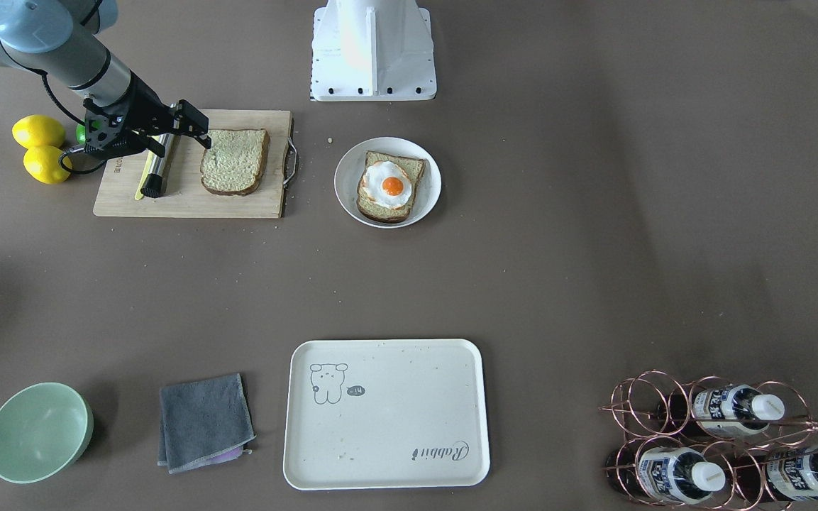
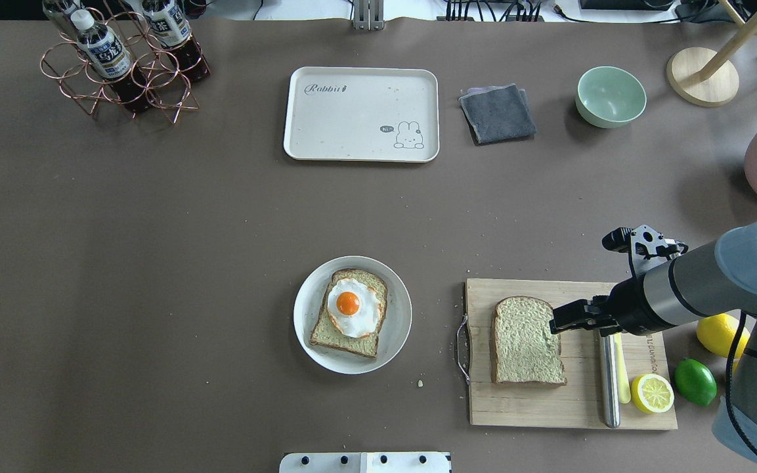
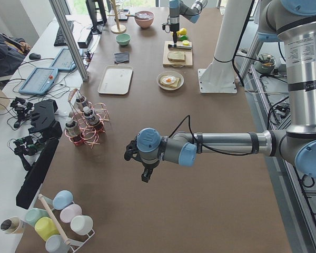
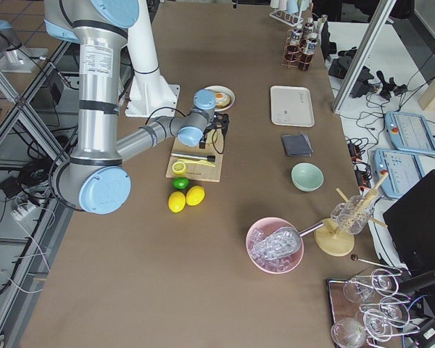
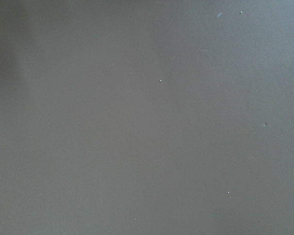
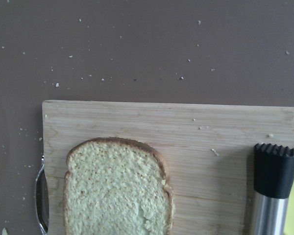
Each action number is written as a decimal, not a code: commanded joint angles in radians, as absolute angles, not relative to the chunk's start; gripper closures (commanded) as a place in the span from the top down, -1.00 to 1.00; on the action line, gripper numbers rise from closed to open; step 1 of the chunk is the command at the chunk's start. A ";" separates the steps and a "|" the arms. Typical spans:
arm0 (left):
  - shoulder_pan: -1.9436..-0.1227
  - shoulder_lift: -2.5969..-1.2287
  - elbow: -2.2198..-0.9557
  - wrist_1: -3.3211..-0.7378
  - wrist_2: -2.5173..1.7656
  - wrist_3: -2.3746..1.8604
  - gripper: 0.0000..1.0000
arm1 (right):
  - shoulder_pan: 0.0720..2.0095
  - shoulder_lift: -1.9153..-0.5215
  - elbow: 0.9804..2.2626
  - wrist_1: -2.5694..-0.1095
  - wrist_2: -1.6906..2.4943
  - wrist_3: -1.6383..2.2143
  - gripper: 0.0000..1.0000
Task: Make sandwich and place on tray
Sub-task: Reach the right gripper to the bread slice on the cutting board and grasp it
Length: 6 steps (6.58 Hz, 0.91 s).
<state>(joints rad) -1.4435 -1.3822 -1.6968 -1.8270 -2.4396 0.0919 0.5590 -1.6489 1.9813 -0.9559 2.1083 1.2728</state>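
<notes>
You see the sandwich still in two parts on the near half of the worktop point(image 2: 155, 230). The plain slice point(image 2: 526, 341) lies flat on the wooden cutting board point(image 2: 549, 407), toward the robot's right. Its long axis runs from the robot outward, and its domed crust end points away from the robot, toward the tray side. The egg-topped slice point(image 2: 329, 335) sits on the round white plate point(image 2: 398, 328) near the middle, well apart from the board. It points much the same way, its far end turned slightly to the robot's right, with the fried egg point(image 2: 354, 307) yolk-up on it. The tray point(image 2: 358, 131) lies on the far side, opposite the plate, long axis across the worktop and lettering at its far left corner. The right gripper point(image 2: 557, 322) hangs over the board at the plain slice's right edge, between that slice and the steel-handled muddler point(image 2: 609, 381). Its jaws look spread and grip nothing. The left gripper point(image 3: 146, 176) hovers over bare worktop far off to the robot's left. You cannot tell how its jaws stand.
</notes>
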 commanded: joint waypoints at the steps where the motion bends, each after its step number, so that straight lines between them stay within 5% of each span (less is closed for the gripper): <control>1: -1.445 -1.382 -1.695 -1.827 -2.439 0.092 0.95 | 0.532 -1.641 1.971 -0.946 2.082 1.290 0.85; 6: -1.448 -1.356 -1.700 -1.829 -2.442 0.092 0.95 | 0.489 -1.638 1.945 -0.945 2.036 1.290 0.73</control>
